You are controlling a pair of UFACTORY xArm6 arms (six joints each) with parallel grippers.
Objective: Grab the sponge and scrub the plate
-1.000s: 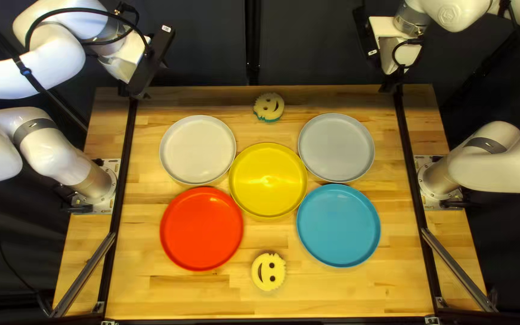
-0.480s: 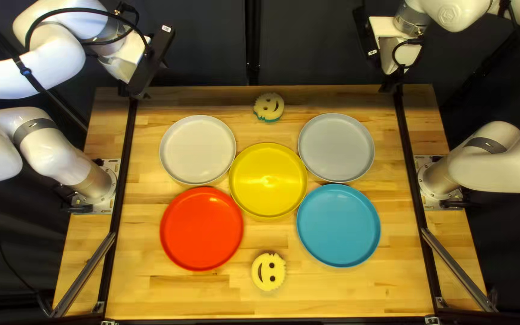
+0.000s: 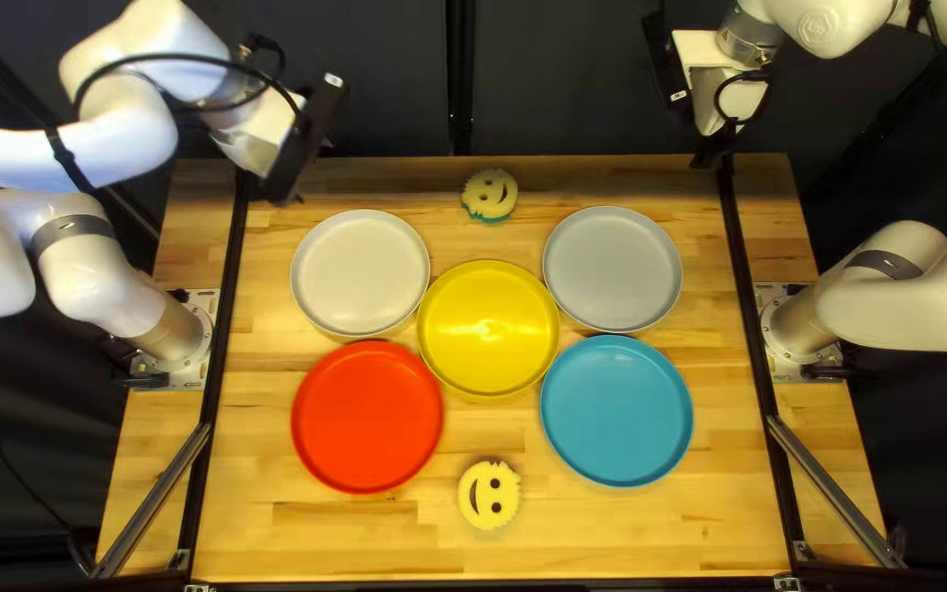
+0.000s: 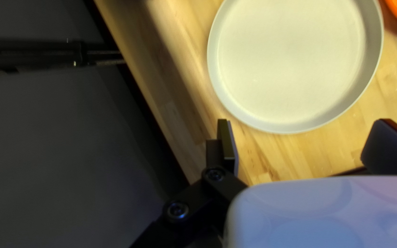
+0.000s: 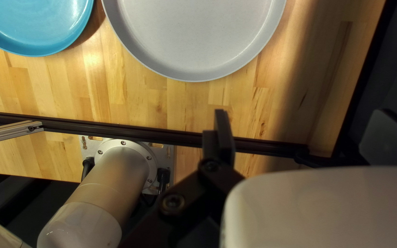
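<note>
We find both pairs of jaws released, one sponge (image 3: pixel 489 195) beyond the yellow plate (image 3: pixel 474 362) and a second sponge (image 3: pixel 489 496) on its near side, and judge each light, soft and unlikely to slip, best squeezed gently across its smooth sides.

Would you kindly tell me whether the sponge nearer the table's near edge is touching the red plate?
Apart: the top left view shows a strip of wooden tabletop between the sponge and the red plate's rim.
</note>
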